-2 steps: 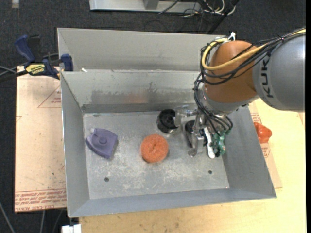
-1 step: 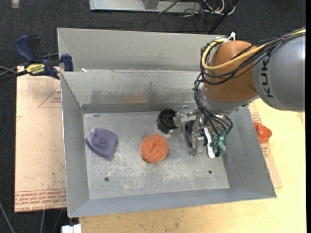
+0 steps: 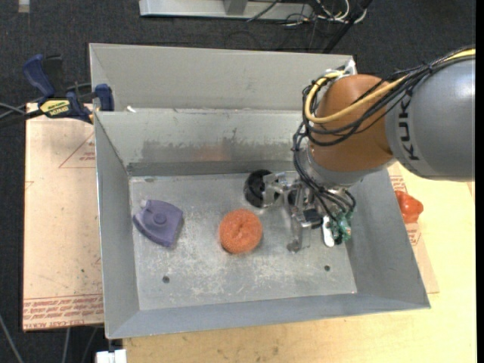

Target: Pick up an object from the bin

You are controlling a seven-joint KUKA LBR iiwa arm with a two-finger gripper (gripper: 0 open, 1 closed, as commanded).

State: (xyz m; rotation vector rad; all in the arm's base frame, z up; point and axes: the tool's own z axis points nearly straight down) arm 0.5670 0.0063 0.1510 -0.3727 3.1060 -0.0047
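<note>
Gripper (image 3: 297, 237) beside orange ball (image 3: 241, 231), perhaps touching bin (image 3: 227, 282)

orange puff (image 3: 240, 231), purple piece (image 3: 159, 223) — grey bin (image 3: 227, 287)

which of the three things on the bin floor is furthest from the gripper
The purple piece at the floor's left side; the orange round thing and the small black thing both lie much nearer the gripper.
</note>
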